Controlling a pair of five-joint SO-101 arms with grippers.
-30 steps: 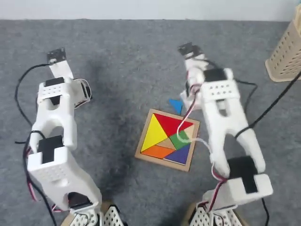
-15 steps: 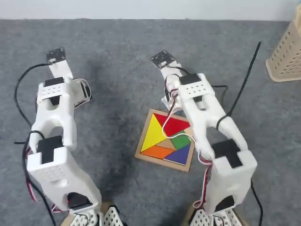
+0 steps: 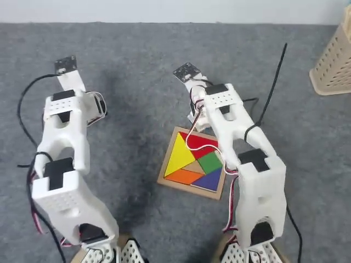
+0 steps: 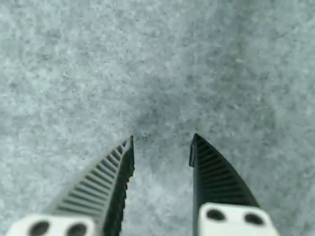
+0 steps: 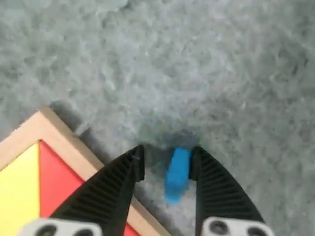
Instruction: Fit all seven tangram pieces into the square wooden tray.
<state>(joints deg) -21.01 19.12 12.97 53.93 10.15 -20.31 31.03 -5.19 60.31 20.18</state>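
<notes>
The square wooden tray (image 3: 188, 188) lies on the grey carpet between the arms. In it are yellow (image 3: 178, 156), red (image 3: 204, 143), green (image 3: 209, 163), orange (image 3: 184, 176) and purple (image 3: 211, 179) pieces, with a bare tan spot (image 3: 193, 166) in the middle. My right gripper (image 5: 167, 148) is open just beyond the tray's far corner (image 5: 54, 123). A small blue piece (image 5: 177, 174) stands between its fingers, close to one and clear of the other. In the high view the right arm's wrist (image 3: 219, 101) covers that piece. My left gripper (image 4: 163, 140) is open over bare carpet, well left of the tray.
A beige slotted holder (image 3: 332, 60) stands at the far right edge. Cables trail from both arms, and one loops over the red piece. Open carpet lies between the left arm (image 3: 66, 126) and the tray.
The right arm has swung left from beside the tray to its far corner and now covers the blue piece, which lay in the open before. The left arm has not moved.
</notes>
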